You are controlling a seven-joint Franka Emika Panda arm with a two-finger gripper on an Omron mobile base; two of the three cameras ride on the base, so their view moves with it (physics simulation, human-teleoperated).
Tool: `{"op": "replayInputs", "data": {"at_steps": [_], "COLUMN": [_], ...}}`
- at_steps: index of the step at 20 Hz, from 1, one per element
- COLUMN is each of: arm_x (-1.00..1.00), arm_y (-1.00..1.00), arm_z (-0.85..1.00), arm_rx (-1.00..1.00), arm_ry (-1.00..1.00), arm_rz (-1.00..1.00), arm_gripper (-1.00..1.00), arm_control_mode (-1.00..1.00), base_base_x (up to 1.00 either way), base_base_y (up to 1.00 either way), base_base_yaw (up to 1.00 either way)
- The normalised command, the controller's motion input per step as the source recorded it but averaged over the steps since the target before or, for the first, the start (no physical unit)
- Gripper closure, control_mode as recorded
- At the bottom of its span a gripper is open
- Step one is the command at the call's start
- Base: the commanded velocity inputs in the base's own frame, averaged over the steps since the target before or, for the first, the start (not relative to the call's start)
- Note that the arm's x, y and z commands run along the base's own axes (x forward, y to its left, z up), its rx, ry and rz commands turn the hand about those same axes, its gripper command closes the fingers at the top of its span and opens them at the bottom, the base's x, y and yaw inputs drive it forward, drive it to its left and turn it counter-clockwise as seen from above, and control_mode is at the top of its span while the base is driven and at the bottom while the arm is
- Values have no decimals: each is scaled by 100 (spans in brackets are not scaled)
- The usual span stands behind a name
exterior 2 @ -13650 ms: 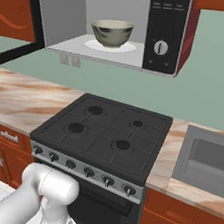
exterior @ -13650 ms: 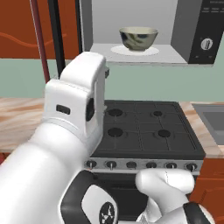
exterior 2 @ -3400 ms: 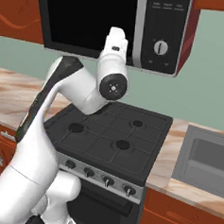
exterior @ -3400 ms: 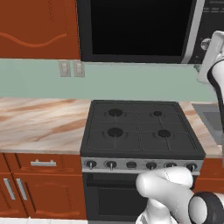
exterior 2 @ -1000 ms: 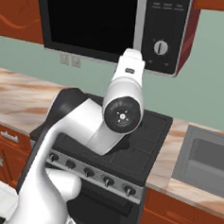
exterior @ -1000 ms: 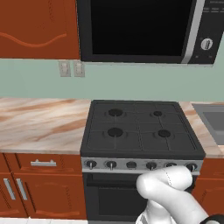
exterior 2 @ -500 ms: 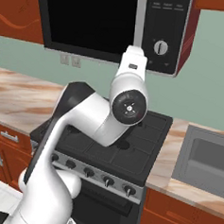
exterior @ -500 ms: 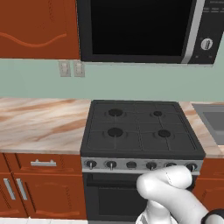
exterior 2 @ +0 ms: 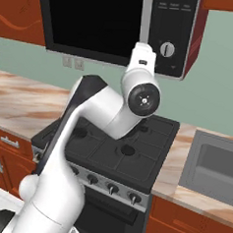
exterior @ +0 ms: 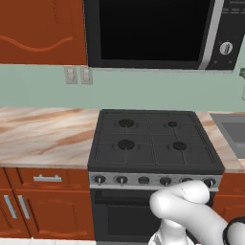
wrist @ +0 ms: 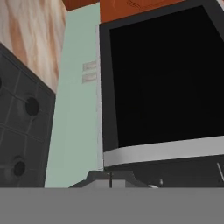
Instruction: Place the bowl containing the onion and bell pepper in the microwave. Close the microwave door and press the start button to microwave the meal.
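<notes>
The microwave hangs above the stove with its microwave door closed, a black glass panel with a silver strip along its right edge. To the right of that strip is the dark control panel with a round white knob. The bowl, the onion and the bell pepper are hidden behind the closed door. In the right base view my arm reaches up, with the hand just in front of the door's lower right part, near the silver strip. In the hand view my gripper is shut and empty, close to the silver strip.
A black stove with several burners and a knob row sits below the microwave. Marble counter runs to the left and a steel sink lies to the right. Red-brown cupboards flank the microwave, and wall outlets sit on the green backsplash.
The hand has risen a little and shifted forward, toward the microwave. The jaws have come together. The door stays closed.
</notes>
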Motion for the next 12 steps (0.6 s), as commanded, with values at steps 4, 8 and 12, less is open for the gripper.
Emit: {"op": "replayInputs", "data": {"at_steps": [4,8,12], "arm_x": [36,36,36], "arm_y": [0,0,0], "arm_z": [0,0,0], "arm_rx": [1,2,4], "arm_ry": [0,0,0], "arm_rz": [3,1,0], "arm_gripper": [100,100,100], "arm_control_mode": [-100,-100,-100], "base_base_x": [0,0,0], "base_base_y": [0,0,0], "base_base_yaw": [0,0,0]}}
